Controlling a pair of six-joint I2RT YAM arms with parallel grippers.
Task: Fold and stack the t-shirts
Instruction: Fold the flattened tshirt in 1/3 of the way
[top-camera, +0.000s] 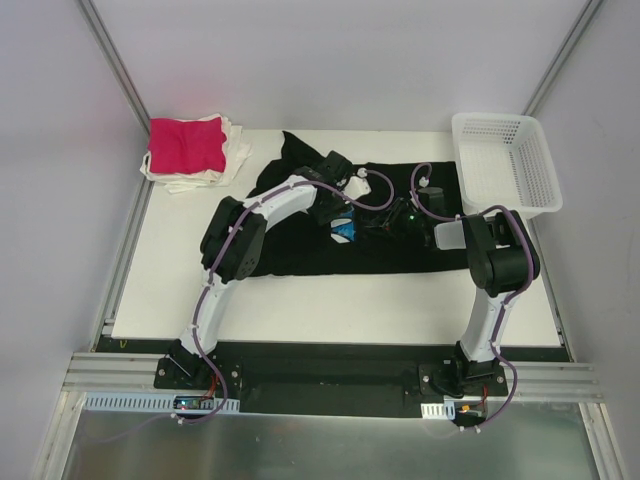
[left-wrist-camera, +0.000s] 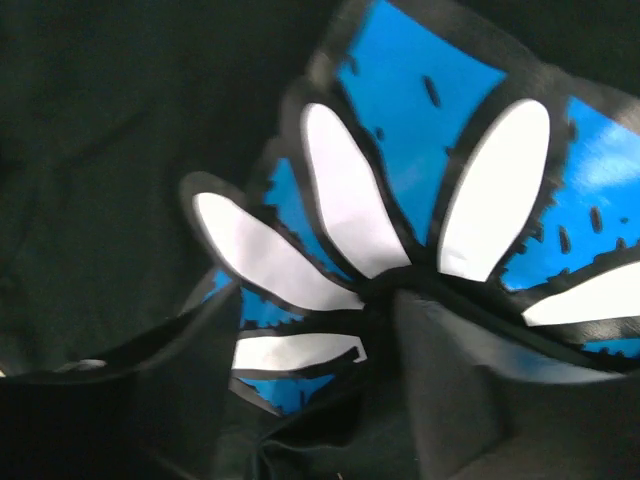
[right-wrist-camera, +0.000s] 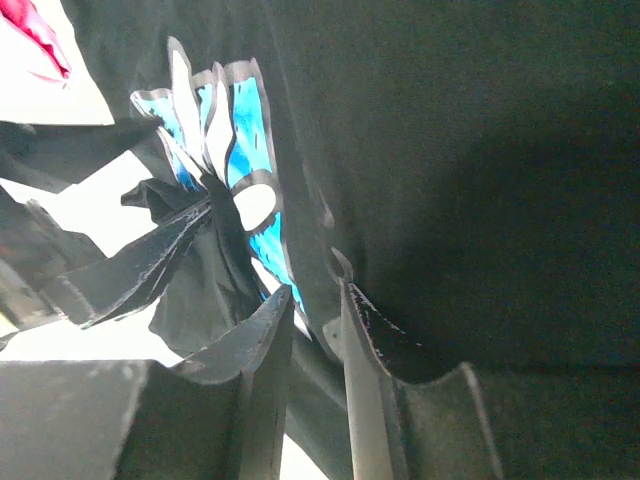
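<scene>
Right pincer (right-wrist-camera: 315, 300): fingers nearly together, over a fold of the black t-shirt (top-camera: 330, 262). Left pincer (left-wrist-camera: 315, 310): fingers apart, low over the blue daisy print (left-wrist-camera: 400, 130), with bunched cloth in the gap. Black t-shirt lies spread across the middle of the bench (top-camera: 330, 310), both arms over its centre. Pink t-shirt (top-camera: 187, 145) sits folded on the white t-shirts (top-camera: 238, 160) at the far left corner. Mesh basket (top-camera: 505, 160) stands at far right, just beside the black t-shirt.
</scene>
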